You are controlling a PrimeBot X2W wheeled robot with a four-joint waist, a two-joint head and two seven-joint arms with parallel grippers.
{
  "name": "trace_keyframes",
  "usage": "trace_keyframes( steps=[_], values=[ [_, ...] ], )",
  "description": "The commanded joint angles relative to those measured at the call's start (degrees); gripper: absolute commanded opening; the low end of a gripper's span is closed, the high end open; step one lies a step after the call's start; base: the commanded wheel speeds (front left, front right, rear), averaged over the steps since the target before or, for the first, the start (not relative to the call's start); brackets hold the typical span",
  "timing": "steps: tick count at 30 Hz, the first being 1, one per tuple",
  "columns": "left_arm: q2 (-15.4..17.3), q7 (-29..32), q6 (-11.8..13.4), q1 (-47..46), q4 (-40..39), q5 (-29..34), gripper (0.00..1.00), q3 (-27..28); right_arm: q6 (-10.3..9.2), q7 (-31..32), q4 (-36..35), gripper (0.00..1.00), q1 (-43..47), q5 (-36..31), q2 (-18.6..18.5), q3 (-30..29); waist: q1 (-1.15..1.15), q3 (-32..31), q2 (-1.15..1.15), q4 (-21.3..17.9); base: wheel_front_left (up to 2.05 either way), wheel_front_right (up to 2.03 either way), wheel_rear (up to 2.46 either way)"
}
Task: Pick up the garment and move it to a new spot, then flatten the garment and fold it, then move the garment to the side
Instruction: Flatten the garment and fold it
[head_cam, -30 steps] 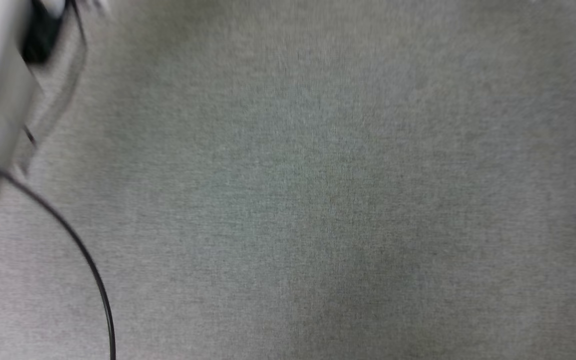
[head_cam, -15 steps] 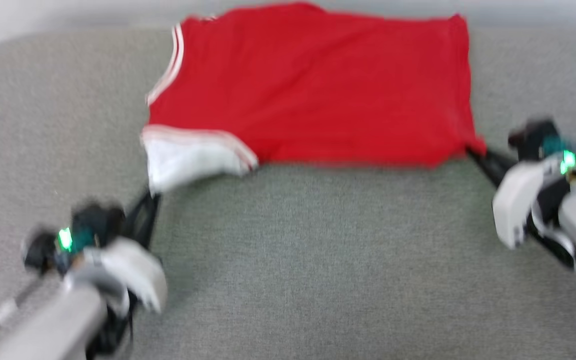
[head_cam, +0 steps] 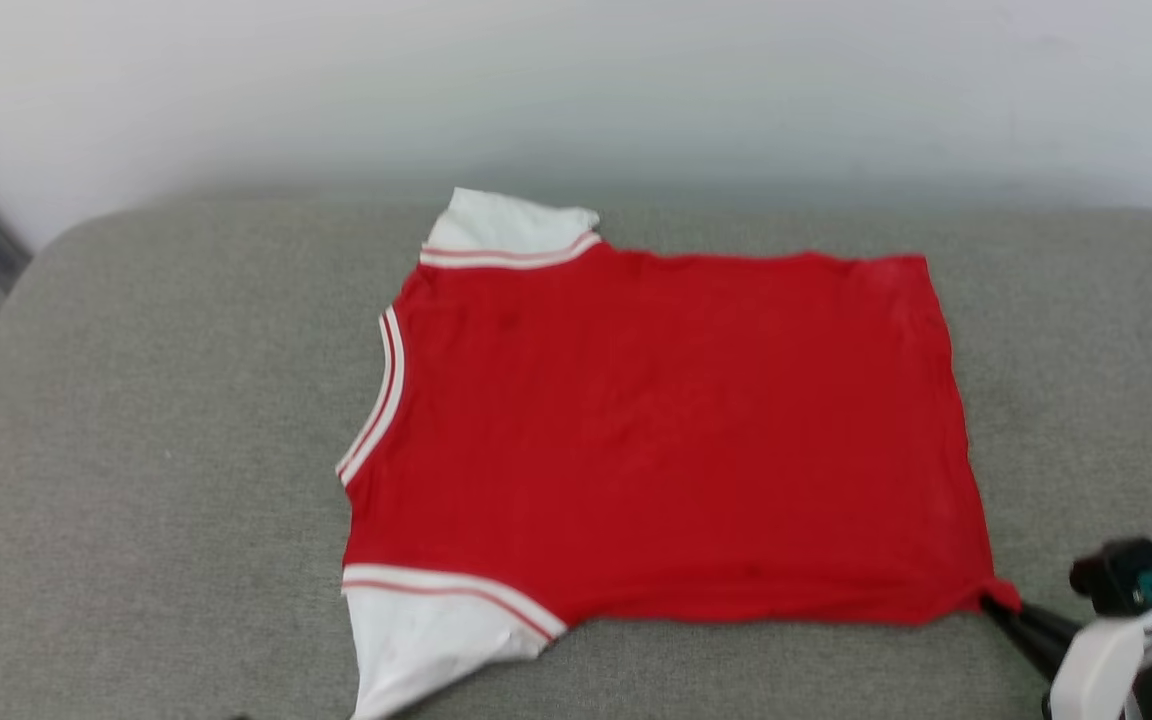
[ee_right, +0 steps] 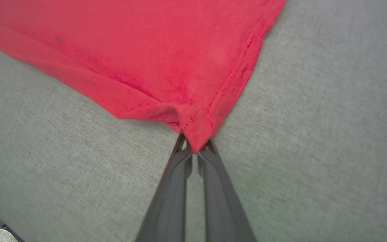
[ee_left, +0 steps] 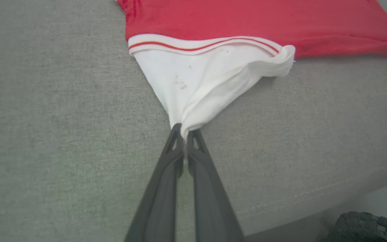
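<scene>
The garment (head_cam: 666,430), a red jersey T-shirt with white striped-trim sleeves, lies spread flat on the grey cushion (head_cam: 136,450), plain red side up. In the left wrist view my left gripper (ee_left: 184,132) is shut on the tip of the near white sleeve (ee_left: 200,84), pulling it to a point. My right gripper (ee_right: 195,148) is shut on the near hem corner of the garment (ee_right: 166,60). In the head view that right gripper (head_cam: 998,602) sits at the lower right, at the red corner.
A pale wall (head_cam: 576,90) runs behind the cushion. The cushion's front edge and seam (ee_left: 314,198) show in the left wrist view, with a dark wheel-like part (ee_left: 364,228) below it. Bare grey fabric lies left and right of the garment.
The head camera has swung up, from bare cushion to the whole garment. The garment now lies more spread out, far sleeve visible. Both grippers keep their holds.
</scene>
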Motion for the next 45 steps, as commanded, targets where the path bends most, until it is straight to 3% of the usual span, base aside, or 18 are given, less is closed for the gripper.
trace_keyframes(
  steps=[1, 12, 22, 24, 32, 45],
  values=[
    [0.4, -0.4, 0.4, 2.3, -0.5, -1.1, 0.0, 0.1, -0.04, -0.5, -0.8, 0.0, 2.7, 0.0, -0.5, -0.9, 0.02, -2.0, 0.0, -0.1, 0.0, 0.0, 0.0],
    [2.2, 1.3, 1.2, 10.4, -3.3, -4.7, 0.0, -1.6, -0.04, 1.7, -8.3, 0.0, 18.2, -2.9, -1.4, -10.1, 0.02, -4.7, 0.0, -0.5, 0.0, 0.0, 0.0],
    [4.9, 3.4, -0.4, -2.8, -4.3, 2.6, 0.0, -0.2, -0.03, 6.8, -15.2, 0.0, 18.6, -8.8, 0.8, -23.8, 0.02, -2.1, 0.0, -0.4, 0.0, 0.0, 0.0],
    [5.5, 6.1, -2.3, -10.6, -3.5, 5.4, 0.0, 0.3, -0.04, 9.8, -18.5, 0.0, 16.9, -10.4, 1.8, -28.5, 0.02, 0.0, 0.0, -0.8, 0.0, 0.0, 0.0],
    [3.9, 9.5, -7.1, -24.0, 1.5, 8.2, 0.0, 1.3, -0.04, 15.8, -22.7, 0.0, 13.4, -13.0, 4.0, -34.3, 0.02, 5.9, 0.0, -1.9, 0.0, 0.0, 0.0],
    [-1.4, 8.2, -13.2, -33.7, 16.9, 9.3, 0.0, 0.7, -0.04, 19.7, -17.6, 0.0, 4.5, -15.4, 7.4, -33.2, 0.02, 15.1, 0.0, -2.6, 0.0, 0.0, 0.0]
  ],
)
